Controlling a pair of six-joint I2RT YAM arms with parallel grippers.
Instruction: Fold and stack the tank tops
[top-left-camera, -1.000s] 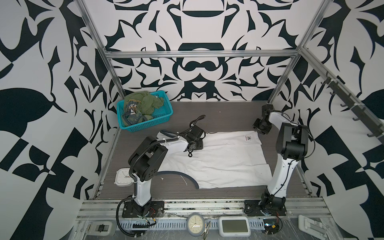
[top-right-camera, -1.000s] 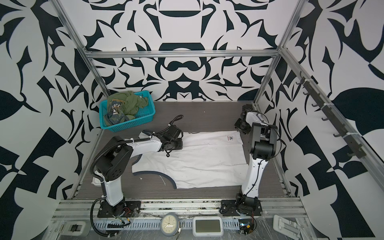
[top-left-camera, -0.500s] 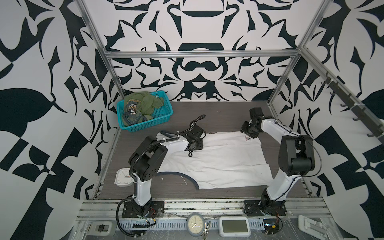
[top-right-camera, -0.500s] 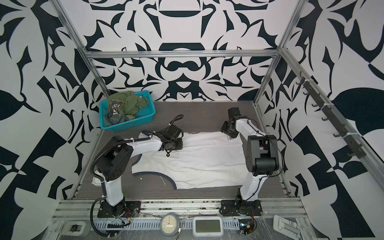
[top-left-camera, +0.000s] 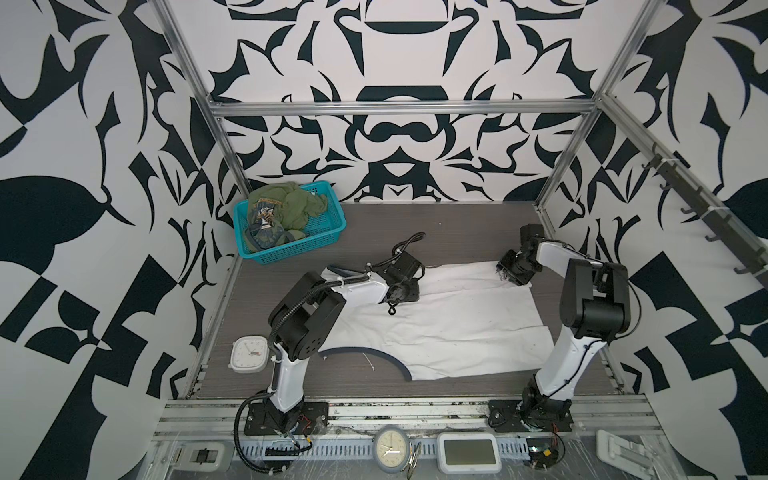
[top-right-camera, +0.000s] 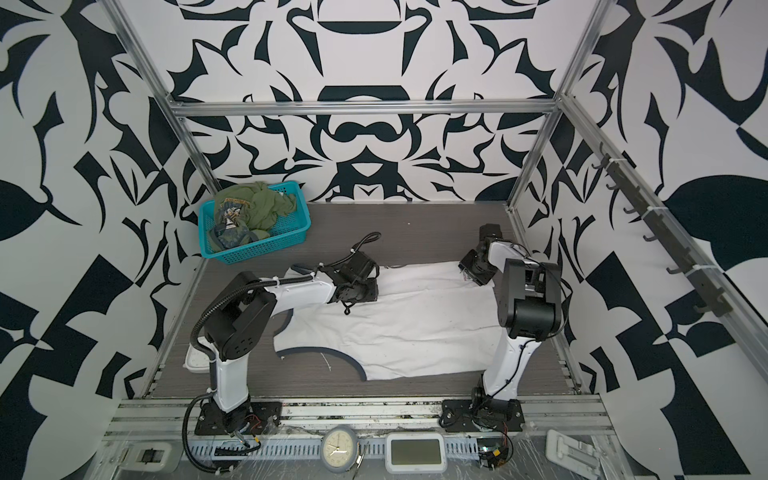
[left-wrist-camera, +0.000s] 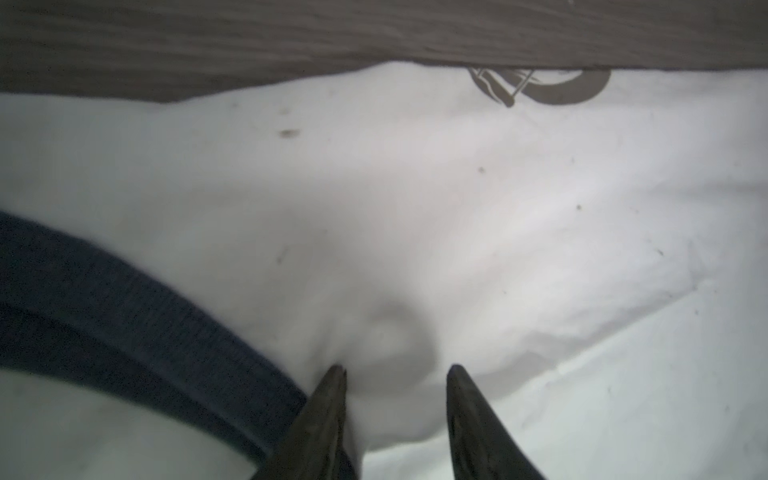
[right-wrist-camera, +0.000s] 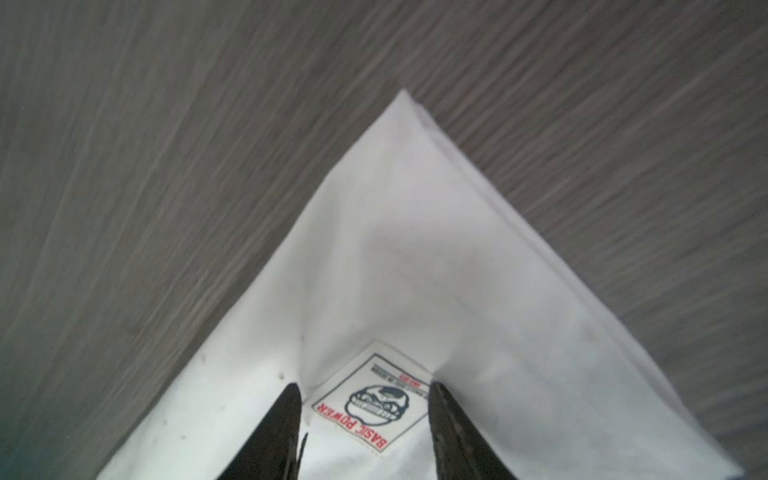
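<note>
Well, in both top views the white tank top (top-left-camera: 457, 332) lies spread flat on the worktop (top-left-camera: 457, 224), and the olive tank top (top-left-camera: 291, 205) sits bunched in the teal basket (top-left-camera: 328, 243). Since a second ago the right arm (top-left-camera: 552, 257) has swung in over the top's far right corner; the left arm (top-left-camera: 357, 286) has shifted a little to the right.

Left wrist: the left jaws stand half apart with a hump of white cloth between them, beside the navy trim (left-wrist-camera: 124, 316). I cannot tell whether they grip it.

Right wrist: the right jaws are released, straddling the sewn label (right-wrist-camera: 372, 401).

Basket (top-left-camera: 299, 249) fills far-left corner; bare table (top-left-camera: 457, 224) lies beyond white top (top-left-camera: 457, 324).
</note>
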